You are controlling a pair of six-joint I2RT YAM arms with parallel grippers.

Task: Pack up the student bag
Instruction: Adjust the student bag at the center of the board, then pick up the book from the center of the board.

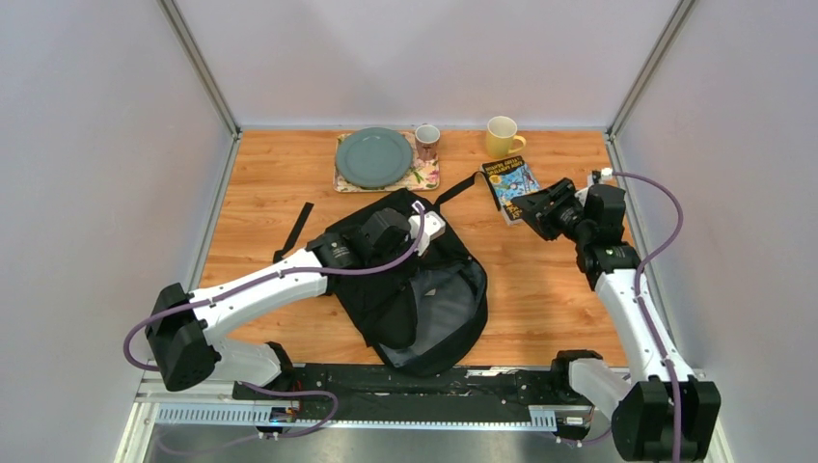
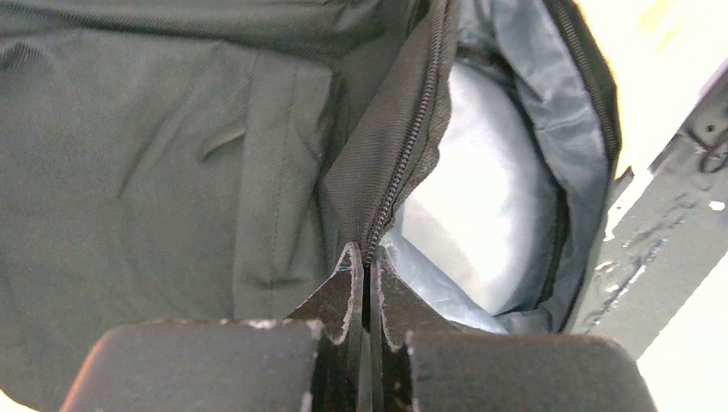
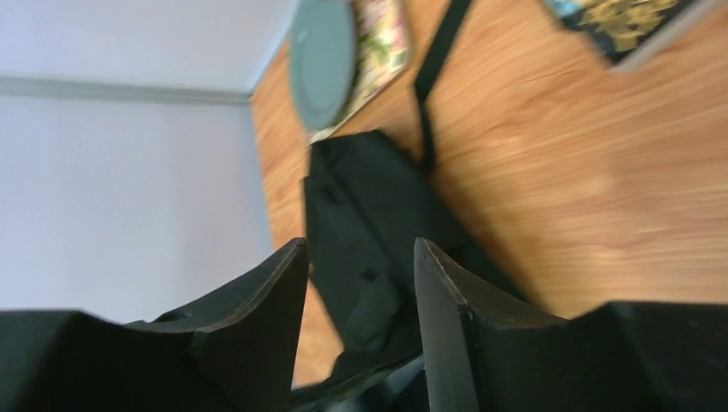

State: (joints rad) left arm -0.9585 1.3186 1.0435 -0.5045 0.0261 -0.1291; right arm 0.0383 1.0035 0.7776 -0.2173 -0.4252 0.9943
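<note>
The student bag is a large black backpack lying in the middle of the table, its mouth open onto grey lining. My left gripper rests on the bag's far side, shut on the zipper edge of the opening. Inside, the left wrist view shows grey lining and a pale flat thing. My right gripper hovers over the near end of a colourful book at the right. Its jaws stand open around nothing, pointing toward the bag.
A grey-green plate on a floral mat, a patterned mug and a yellow mug line the back edge. A black strap trails left of the bag, another toward the book.
</note>
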